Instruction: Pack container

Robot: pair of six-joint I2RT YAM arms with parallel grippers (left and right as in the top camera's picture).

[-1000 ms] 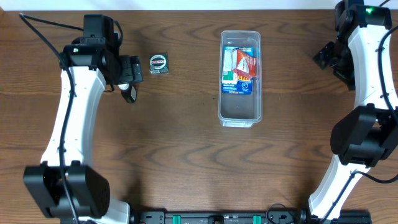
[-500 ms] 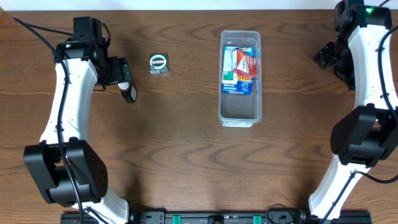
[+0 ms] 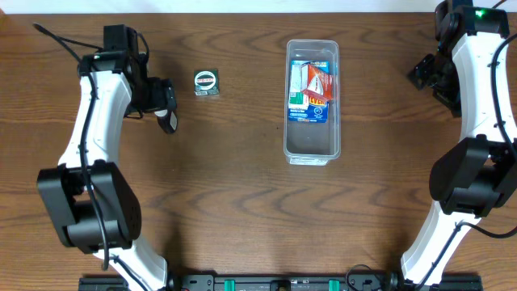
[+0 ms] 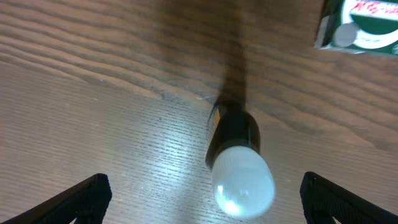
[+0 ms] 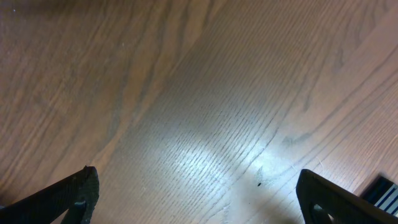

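The container (image 3: 312, 147) is a clear long bin at centre back, holding colourful packets (image 3: 311, 93) in its far half. A small green and white packet (image 3: 207, 83) lies on the table to its left and shows in the left wrist view (image 4: 364, 28). A small black bottle with a white cap (image 3: 168, 121) stands near it and shows in the left wrist view (image 4: 239, 168). My left gripper (image 3: 164, 99) (image 4: 208, 202) is open and hangs over the bottle without touching it. My right gripper (image 3: 424, 73) (image 5: 202, 199) is open and empty over bare wood at the far right.
The wooden table (image 3: 242, 202) carries nothing else. The right arm (image 3: 477, 73) stands along the right edge, the left arm (image 3: 97, 137) along the left.
My left wrist drew back left from the green packet, then edged slightly right over the bottle. Bottle, packet, container and right arm have not moved.
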